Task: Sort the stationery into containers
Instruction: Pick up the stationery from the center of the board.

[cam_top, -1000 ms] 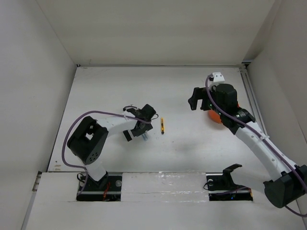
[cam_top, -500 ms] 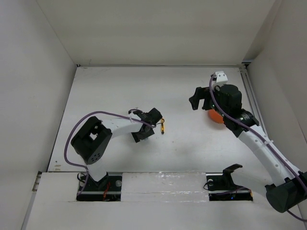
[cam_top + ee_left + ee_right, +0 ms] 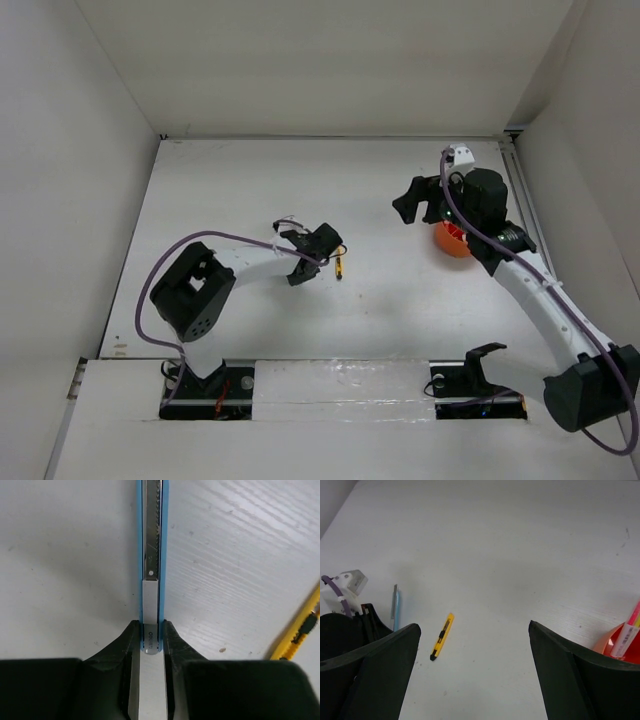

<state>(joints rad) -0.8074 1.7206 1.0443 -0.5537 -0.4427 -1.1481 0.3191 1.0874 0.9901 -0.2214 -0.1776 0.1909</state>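
one grasp just made: left gripper [image 3: 150, 632], splayed a second ago, now clenched on the blue cutter [image 3: 151, 540] lying on the table [image 3: 400, 180], near the yellow cutter [image 3: 300, 630]. right gripper [image 3: 472, 630] released beside the orange tub [image 3: 452, 245]. lift likely next.

The top camera looks steeply down from above and behind the bases [image 3: 205, 385], taking in the whole table [image 3: 250, 180]. The left wrist camera sits very close to the surface, facing along the blue cutter [image 3: 152, 540]. The right wrist camera looks from higher up, slanting across the table. All three views share the yellow cutter [image 3: 339, 264].
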